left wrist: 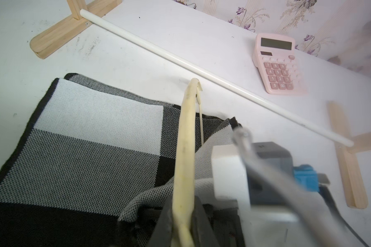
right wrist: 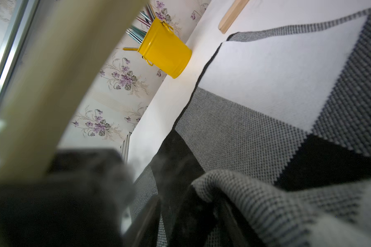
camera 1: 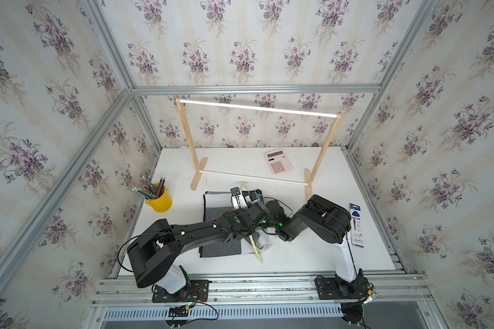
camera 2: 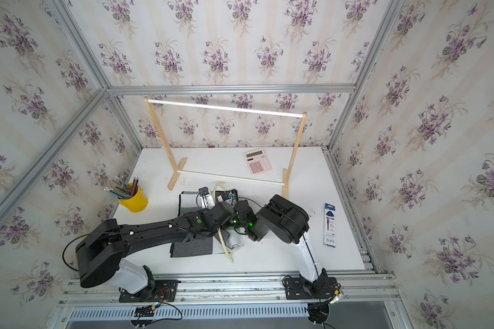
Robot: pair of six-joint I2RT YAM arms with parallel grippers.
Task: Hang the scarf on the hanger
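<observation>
Dark fingers of the left gripper [left wrist: 183, 216] sit right under the lens, closed on the hanger [left wrist: 185, 136], whose cream arch runs up between them and away over the scarf [left wrist: 90, 136]; its slim lower bar shows just beside the arch. In both top views the scarf [camera 1: 220, 248] [camera 2: 191, 248] lies folded flat in the middle of the bench [camera 1: 297, 256], between the near edge and the lower rod of the rack [camera 1: 257, 109], and the hanger [camera 1: 255, 250] crosses the side facing the bench's right edge, one tip poking past the cloth toward the near edge. The right gripper [right wrist: 186, 213] is down at that same side, a raised grey fold draped by its blurred fingers; whether it grips that fold or stands open I cannot tell. A pink calculator [camera 1: 279, 161] rests near the far edge, a yellow bucket of pencils [camera 1: 160, 200] at the left edge, a blue pack [camera 1: 357, 225] along the right edge.
</observation>
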